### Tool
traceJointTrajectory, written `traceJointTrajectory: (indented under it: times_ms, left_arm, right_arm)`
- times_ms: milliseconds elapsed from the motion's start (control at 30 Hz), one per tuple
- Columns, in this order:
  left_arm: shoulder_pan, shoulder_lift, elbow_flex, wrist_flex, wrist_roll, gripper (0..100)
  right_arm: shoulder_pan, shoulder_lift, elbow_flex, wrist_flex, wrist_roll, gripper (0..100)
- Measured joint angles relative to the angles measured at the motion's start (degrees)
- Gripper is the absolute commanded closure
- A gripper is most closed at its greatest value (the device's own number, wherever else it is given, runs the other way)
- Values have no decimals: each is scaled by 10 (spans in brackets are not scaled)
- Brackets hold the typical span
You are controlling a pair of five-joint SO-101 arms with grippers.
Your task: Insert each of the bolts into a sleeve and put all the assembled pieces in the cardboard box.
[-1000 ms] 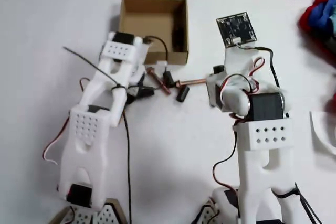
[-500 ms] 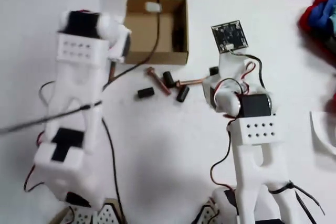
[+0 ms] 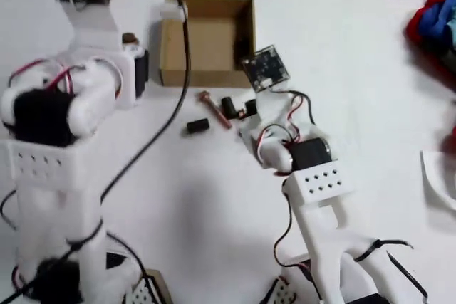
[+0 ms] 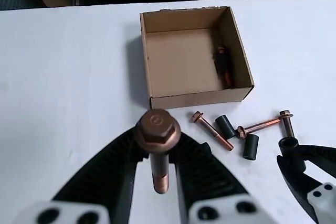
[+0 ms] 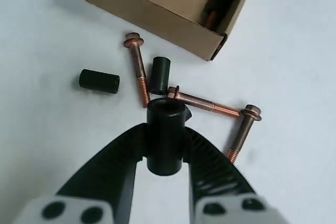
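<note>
My left gripper (image 4: pixel 157 144) is shut on a copper bolt (image 4: pixel 157 129), held high above the table with its head toward the wrist camera, on the near side of the cardboard box (image 4: pixel 194 95). One assembled piece (image 4: pixel 223 66) lies inside the box. My right gripper (image 5: pixel 165 129) is shut on a black sleeve (image 5: pixel 165 124), open end up, just above the loose parts. On the table lie three bolts (image 5: pixel 137 69) (image 5: pixel 205 106) (image 5: pixel 242 132) and loose sleeves (image 5: pixel 160 75) (image 5: pixel 100 81). In the high view the right gripper (image 3: pixel 246 110) is in front of the box (image 3: pixel 206 76).
The raised left arm (image 3: pixel 71 105) looms over the table's left side in the high view. Red and blue cloth (image 3: pixel 434 19) lies at the far right edge, and a white object (image 3: pixel 438 176) is at the right. Bare white tabletop (image 3: pixel 199 204) lies between the arms.
The left arm lifted off the table with the bolt and swung up and to the left. The right arm swung left with its sleeve to the loose parts.
</note>
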Motion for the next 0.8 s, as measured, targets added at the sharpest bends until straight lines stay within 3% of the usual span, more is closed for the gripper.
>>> traceJointTrajectory:
  times_ms: [167,267,433,567,800]
  left_arm:
    - [-1,-141,212,-124,0,975]
    - [-2,-202,266,-157,0,975]
    - [-4,-234,269,-167,0,975]
    - [-4,-234,246,-166,2,975]
    - [47,-183,91,-113,102,975]
  right_arm:
    - [1,-18,0,-3,0,978]
    - [0,-66,0,-11,-4,978]
    - [1,-179,52,-120,-80,978]
    - [0,-244,94,-221,-96,978]
    - [0,-238,156,-345,-98,978]
